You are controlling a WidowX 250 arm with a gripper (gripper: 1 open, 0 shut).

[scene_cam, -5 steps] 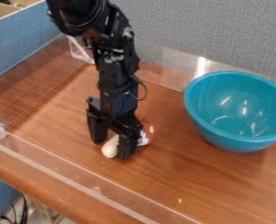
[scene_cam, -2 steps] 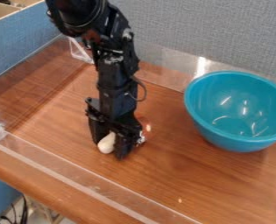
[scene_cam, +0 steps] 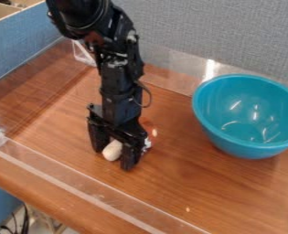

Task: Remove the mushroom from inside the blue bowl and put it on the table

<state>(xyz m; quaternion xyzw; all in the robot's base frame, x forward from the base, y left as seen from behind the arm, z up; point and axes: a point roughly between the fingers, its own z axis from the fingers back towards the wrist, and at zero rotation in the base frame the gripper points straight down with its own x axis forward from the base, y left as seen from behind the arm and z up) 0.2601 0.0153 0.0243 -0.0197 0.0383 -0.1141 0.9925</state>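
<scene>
Running across the front of the scene, a low clear acrylic wall (scene_cam: 73,187) borders the near edge of the table (scene_cam: 60,110), whose reddish-brown wood grain fills most of the view. Just behind that wall, a little left of the table's middle, the gripper (scene_cam: 115,152) points straight down with its dark fingers (scene_cam: 97,139) reaching to the tabletop. Its jaws stand spread wide, released rather than clenched. The mushroom (scene_cam: 112,152) lies on the wood between them, its white stem showing at the bottom of the gap and a sliver of orange-brown cap peeking out at about 2 o'clock from the stem, beside the right finger. Whether the fingers touch the mushroom cannot be told from this angle.

Rising from the gripper toward 11 o'clock, the black robot arm (scene_cam: 110,55) climbs to the top left of the view, its joints stacked nearly upright above the hand.

Farther back, at about 3 o'clock from the gripper and well apart from it, the blue bowl (scene_cam: 246,114) sits upright near the right edge of the table, glossy inside. Behind the table stands a grey backdrop (scene_cam: 219,32), and at 10 o'clock a blue-grey box (scene_cam: 18,37) rests past the left acrylic wall.
</scene>
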